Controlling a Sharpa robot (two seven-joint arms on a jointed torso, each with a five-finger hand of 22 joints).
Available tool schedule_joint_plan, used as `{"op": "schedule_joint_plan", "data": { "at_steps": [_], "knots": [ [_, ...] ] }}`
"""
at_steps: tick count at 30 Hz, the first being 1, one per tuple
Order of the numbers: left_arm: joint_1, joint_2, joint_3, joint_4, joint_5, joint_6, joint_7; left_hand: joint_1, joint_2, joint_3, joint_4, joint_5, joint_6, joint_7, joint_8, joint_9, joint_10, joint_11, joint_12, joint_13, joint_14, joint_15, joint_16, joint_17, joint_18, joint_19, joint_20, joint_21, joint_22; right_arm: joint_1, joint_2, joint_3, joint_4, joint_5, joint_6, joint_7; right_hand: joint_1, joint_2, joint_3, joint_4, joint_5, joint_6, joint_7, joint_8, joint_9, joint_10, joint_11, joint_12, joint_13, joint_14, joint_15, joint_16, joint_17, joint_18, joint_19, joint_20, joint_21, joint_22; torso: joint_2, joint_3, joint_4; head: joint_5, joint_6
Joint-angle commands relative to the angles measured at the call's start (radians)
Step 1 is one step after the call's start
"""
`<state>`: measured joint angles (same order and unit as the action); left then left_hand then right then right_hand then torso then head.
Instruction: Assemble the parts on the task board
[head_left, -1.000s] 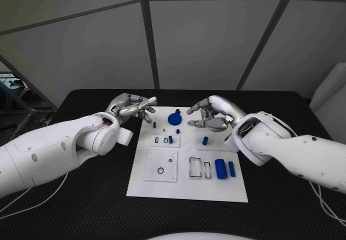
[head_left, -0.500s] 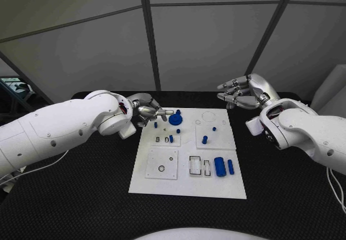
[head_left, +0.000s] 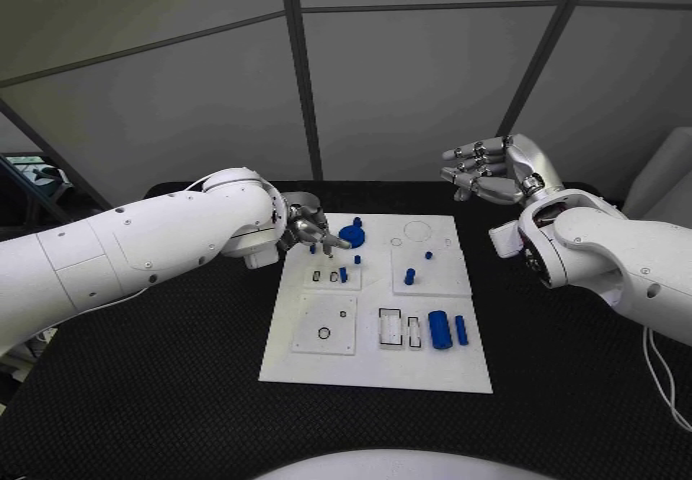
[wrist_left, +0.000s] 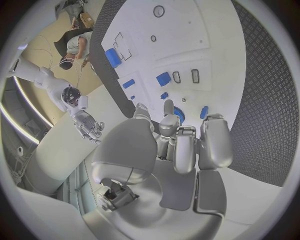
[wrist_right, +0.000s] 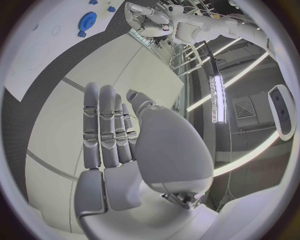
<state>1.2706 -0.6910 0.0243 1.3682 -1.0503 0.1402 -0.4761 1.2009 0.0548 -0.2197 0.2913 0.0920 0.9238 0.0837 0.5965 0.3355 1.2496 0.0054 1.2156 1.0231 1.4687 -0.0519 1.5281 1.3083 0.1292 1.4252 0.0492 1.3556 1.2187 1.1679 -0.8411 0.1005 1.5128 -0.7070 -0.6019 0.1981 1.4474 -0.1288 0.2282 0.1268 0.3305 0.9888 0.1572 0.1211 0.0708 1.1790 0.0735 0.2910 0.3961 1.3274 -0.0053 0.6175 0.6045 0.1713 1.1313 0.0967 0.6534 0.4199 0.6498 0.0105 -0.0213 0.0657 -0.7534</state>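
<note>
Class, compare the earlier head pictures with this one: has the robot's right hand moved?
Yes. The right hand has lifted off the white board and gone back past its far right corner, now raised over the table's rear edge.

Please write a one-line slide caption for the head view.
Left robot hand hovers at white rectangular task board near round blue gear part; right robot hand raised, open, beyond it.

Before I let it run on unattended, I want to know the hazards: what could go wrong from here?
1. The left hand hovers low at the task board's far left corner, close to the round blue part and the small upright pegs; a sideways sweep could topple them.
2. The right hand is raised off the board, holding nothing, so it cannot steady the board if the left hand nudges it.
</note>
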Motion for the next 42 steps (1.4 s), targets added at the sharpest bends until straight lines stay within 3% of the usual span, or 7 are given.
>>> {"op": "schedule_joint_plan", "data": {
  "at_steps": [1, 6, 10, 14, 21, 35, 42],
  "knots": [
    [0.004, 0.018, -0.004, -0.019, -0.052, 0.044, -0.038, -0.013, -0.001, -0.007, 0.000, -0.006, -0.001, -0.010, 0.005, 0.004, 0.007, -0.003, 0.006, 0.003, 0.087, -0.007, 0.007, 0.212, -0.061, 0.009, 0.000, 0.006, 0.005, 0.002, 0.005, 0.001, -0.002, 0.022, -0.018, 0.015, -0.002, -0.010, 0.000, -0.005, 0.004, -0.003, 0.005, -0.001, 0.001, 0.001, 0.000, 0.004, -0.001, 0.007, -0.002, -0.006, -0.001, 0.012, 0.009, -0.001, -0.005, -0.002, 0.002, 0.0006, -0.0017, 0.000, -0.004],
    [0.006, 0.050, -0.008, -0.046, -0.058, 0.044, -0.044, -0.016, 0.002, -0.009, 0.000, -0.008, -0.002, -0.010, 0.009, 0.008, 0.010, -0.003, 0.009, 0.008, 0.089, -0.008, 0.010, 0.216, -0.062, 0.011, -0.001, 0.008, 0.010, 0.002, 0.009, 0.001, -0.004, 0.008, -0.008, 0.004, -0.004, -0.009, 0.000, -0.011, 0.047, 0.004, 0.003, 0.008, 0.004, -0.006, -0.001, 0.015, -0.003, 0.011, -0.003, -0.014, -0.001, 0.012, 0.018, -0.002, -0.013, -0.008, 0.008, -0.0014, -0.0022, -0.002, -0.004],
    [0.006, 0.073, -0.018, -0.067, -0.059, 0.054, -0.046, -0.018, 0.005, -0.011, 0.000, -0.008, -0.003, -0.011, 0.012, 0.011, 0.006, -0.004, 0.005, 0.002, 0.089, -0.008, 0.011, 0.218, -0.062, 0.011, -0.001, 0.009, 0.011, 0.002, 0.012, 0.001, -0.004, -0.001, -0.004, -0.002, -0.006, -0.008, -0.001, -0.011, 0.057, 0.002, 0.004, 0.009, 0.004, -0.010, -0.001, 0.018, -0.003, 0.011, -0.002, -0.018, -0.001, 0.012, 0.019, -0.002, -0.016, -0.009, 0.010, -0.0004, -0.0025, -0.002, -0.007],
    [0.006, 0.086, -0.025, -0.081, -0.059, 0.063, -0.048, -0.019, 0.006, -0.011, 0.000, -0.008, -0.004, -0.011, 0.013, 0.012, 0.003, -0.004, 0.002, -0.004, 0.089, -0.008, 0.012, 0.219, -0.062, 0.011, -0.001, 0.009, 0.011, 0.002, 0.014, 0.001, -0.003, -0.007, -0.002, -0.006, -0.007, -0.008, 0.000, -0.013, 0.074, -0.001, 0.005, 0.011, 0.003, -0.014, 0.000, 0.022, -0.005, 0.012, -0.002, -0.022, -0.001, 0.012, 0.020, -0.003, -0.020, -0.012, 0.013, -0.0029, -0.0037, -0.005, -0.010],
    [0.006, 0.102, -0.038, -0.098, -0.059, 0.075, -0.048, -0.019, 0.008, -0.011, 0.000, -0.008, -0.005, -0.011, 0.014, 0.013, -0.003, -0.004, -0.004, -0.012, 0.090, -0.008, 0.012, 0.220, -0.062, 0.010, -0.001, 0.010, 0.012, 0.002, 0.019, 0.001, -0.005, -0.011, 0.001, -0.013, -0.009, -0.007, 0.001, -0.014, 0.084, -0.004, 0.006, 0.012, 0.003, -0.022, 0.002, 0.023, -0.007, 0.011, -0.001, -0.027, -0.002, 0.011, 0.019, -0.002, -0.025, -0.014, 0.016, -0.0021, -0.0037, -0.007, -0.014],
    [0.004, 0.105, -0.041, -0.093, -0.047, 0.130, -0.045, -0.016, 0.011, -0.012, -0.002, -0.008, -0.006, -0.012, 0.020, 0.019, -0.002, -0.005, -0.004, -0.011, 0.091, -0.009, 0.017, 0.226, -0.063, 0.013, -0.002, 0.015, 0.020, 0.002, 0.027, 0.001, -0.015, -0.014, 0.010, -0.026, -0.012, -0.006, 0.002, -0.014, 0.088, -0.007, 0.008, 0.013, 0.003, -0.029, 0.004, 0.023, -0.011, 0.008, 0.001, -0.033, -0.003, 0.011, 0.017, -0.001, -0.031, -0.018, 0.016, -0.0031, -0.0027, -0.007, -0.023],
    [0.004, 0.105, -0.041, -0.091, -0.044, 0.153, -0.047, -0.011, 0.018, -0.012, -0.002, -0.008, -0.006, -0.014, 0.028, 0.027, 0.000, -0.006, -0.002, -0.008, 0.093, -0.009, 0.022, 0.233, -0.065, 0.015, -0.002, 0.020, 0.029, 0.002, 0.032, 0.000, -0.019, -0.021, 0.010, -0.028, -0.013, -0.004, 0.003, -0.014, 0.089, -0.008, 0.008, 0.013, 0.003, -0.031, 0.004, 0.024, -0.012, 0.008, 0.001, -0.035, -0.003, 0.011, 0.017, -0.001, -0.033, -0.019, 0.015, -0.0016, -0.0024, -0.005, -0.027]
  ]
}}
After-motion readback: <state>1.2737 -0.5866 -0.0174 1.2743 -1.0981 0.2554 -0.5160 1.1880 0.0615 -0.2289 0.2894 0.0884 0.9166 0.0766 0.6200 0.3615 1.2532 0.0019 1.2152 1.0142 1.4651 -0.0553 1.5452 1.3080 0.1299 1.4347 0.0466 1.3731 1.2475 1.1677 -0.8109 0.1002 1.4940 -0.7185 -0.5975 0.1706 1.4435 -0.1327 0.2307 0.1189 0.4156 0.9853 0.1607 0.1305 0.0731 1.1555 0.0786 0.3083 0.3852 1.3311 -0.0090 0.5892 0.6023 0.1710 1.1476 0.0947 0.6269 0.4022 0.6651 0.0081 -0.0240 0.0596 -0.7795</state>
